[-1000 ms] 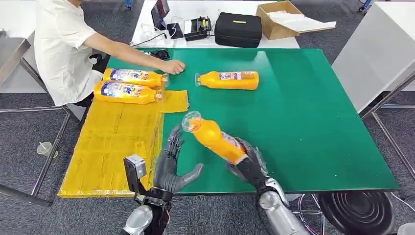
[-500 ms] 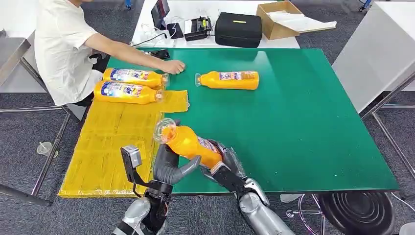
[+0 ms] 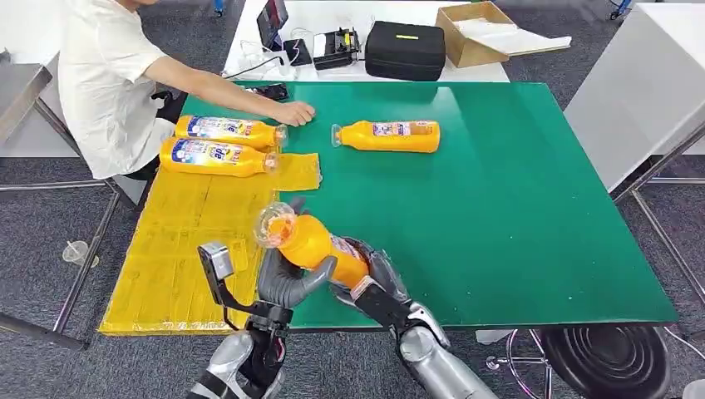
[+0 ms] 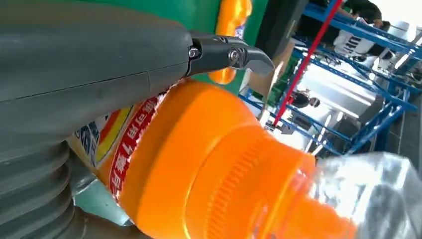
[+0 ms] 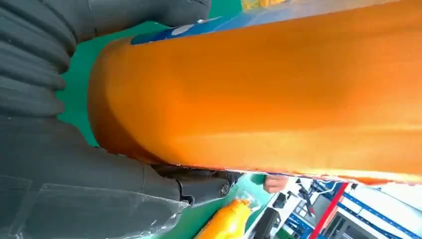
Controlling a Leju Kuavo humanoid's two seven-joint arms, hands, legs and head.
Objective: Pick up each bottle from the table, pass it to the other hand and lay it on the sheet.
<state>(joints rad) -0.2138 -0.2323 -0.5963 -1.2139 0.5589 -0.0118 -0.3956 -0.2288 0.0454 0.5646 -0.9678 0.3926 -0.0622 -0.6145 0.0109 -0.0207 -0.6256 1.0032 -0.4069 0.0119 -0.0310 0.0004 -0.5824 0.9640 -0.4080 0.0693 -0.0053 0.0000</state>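
An orange bottle (image 3: 312, 241) with a clear cap is held in the air over the table's near edge, cap pointing toward the yellow sheet (image 3: 191, 249). My right hand (image 3: 378, 287) grips its base end. My left hand (image 3: 287, 283) is open at its shoulder near the cap, thumb across the label. In the left wrist view my left hand (image 4: 99, 55) lies over the bottle (image 4: 199, 164). The right wrist view has my right hand (image 5: 74, 189) around the bottle's body (image 5: 259, 89). Another orange bottle (image 3: 389, 135) lies on the green table (image 3: 515, 208). Two bottles (image 3: 224, 130) (image 3: 218, 157) lie on the sheet's far end.
A person in a white shirt sits at the far left, one hand (image 3: 293, 113) resting on the table beside the sheet's bottles. Behind the table are a black case (image 3: 405, 50) and a cardboard box (image 3: 478, 33). A stool (image 3: 611, 362) stands at the near right.
My right hand has carried the bottle left and higher, to my left hand. My left hand, still open, is now at the bottle's shoulder.
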